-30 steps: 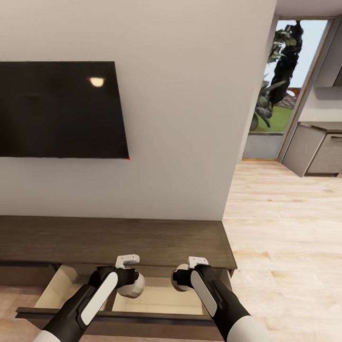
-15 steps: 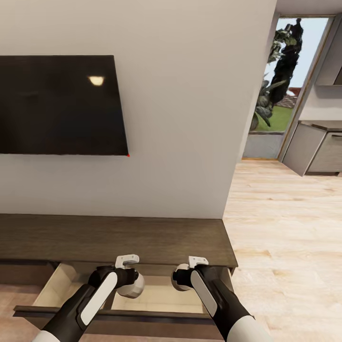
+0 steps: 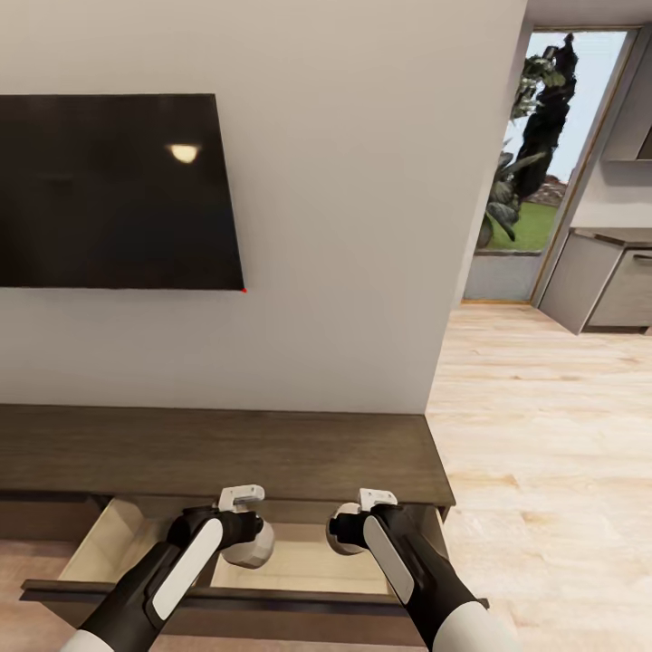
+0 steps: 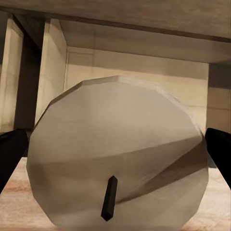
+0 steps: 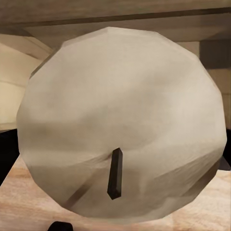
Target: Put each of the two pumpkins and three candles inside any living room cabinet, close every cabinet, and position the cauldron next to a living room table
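Head view first: my left claw point(image 3: 243, 536) and right claw point(image 3: 346, 531) hang side by side, near each other but apart, both over the open drawer point(image 3: 299, 570) of the cabinet point(image 3: 226, 453). Each is closed around a pale round candle. The left candle point(image 3: 255, 549) sits at the tip of my left claw and the right candle point(image 3: 339, 536) at the tip of my right claw. The beige drawer floor lies below both claws, the dark drawer front point(image 3: 226, 602) on my side of them, and the cabinet top just beyond them. Farther beyond and above my left claw a black TV point(image 3: 109, 190) hangs on the wall. Well off past my right claw, pale wood floor point(image 3: 543, 435) runs to a glass door point(image 3: 534, 163) with plants outside and grey cupboards point(image 3: 602, 290) beside it. From my left wrist, the left candle point(image 4: 118, 154) sits squarely between my two dark fingers point(image 4: 10, 149), which press in on either side of it, its short dark wick point(image 4: 109, 198) pointing back at me. From my right wrist, the right candle point(image 5: 120, 120) and its wick point(image 5: 115, 173) crowd so close that only dark slivers of finger show at its edges. I see no pumpkin anywhere around either claw.
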`<state>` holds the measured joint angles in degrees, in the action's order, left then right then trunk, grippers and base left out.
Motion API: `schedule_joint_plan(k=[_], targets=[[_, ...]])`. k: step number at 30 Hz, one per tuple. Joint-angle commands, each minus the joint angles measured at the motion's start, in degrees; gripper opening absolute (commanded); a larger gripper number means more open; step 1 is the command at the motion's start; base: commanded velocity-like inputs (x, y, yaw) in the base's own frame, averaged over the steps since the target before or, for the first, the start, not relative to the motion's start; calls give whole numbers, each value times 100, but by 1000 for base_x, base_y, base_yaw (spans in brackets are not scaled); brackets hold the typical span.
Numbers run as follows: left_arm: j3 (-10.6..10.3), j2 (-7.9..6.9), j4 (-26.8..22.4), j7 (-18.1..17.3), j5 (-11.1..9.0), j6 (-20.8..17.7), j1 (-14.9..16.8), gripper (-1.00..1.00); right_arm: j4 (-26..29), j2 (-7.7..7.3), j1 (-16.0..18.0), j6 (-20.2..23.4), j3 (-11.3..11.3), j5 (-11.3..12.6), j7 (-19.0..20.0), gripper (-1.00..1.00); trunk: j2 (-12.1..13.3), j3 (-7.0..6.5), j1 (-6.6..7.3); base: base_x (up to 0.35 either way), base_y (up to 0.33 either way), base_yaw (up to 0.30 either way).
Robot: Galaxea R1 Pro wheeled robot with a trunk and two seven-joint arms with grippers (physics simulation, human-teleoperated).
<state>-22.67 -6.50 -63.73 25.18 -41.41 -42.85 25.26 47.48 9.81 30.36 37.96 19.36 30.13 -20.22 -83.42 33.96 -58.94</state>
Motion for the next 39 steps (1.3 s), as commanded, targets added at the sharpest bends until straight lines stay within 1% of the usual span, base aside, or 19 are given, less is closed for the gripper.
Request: schedule_joint_plan(k=[1, 11, 39], targets=[[-18, -10, -8, 58, -60, -1, 6, -100, 7, -2, 5, 3, 15, 63, -61, -100, -45, 22, -22, 0, 0, 0], [-18, -17, -16, 58, -60, -4, 6, -100, 7, -4, 5, -94, 15, 63, -61, -100, -446, 181, -242, 0, 0, 0], [-18, -25, -32, 58, -61, 2, -3, -100, 2, -6, 5, -96, 15, 63, -52, -100, -446, 122, -242, 13, 11, 0]])
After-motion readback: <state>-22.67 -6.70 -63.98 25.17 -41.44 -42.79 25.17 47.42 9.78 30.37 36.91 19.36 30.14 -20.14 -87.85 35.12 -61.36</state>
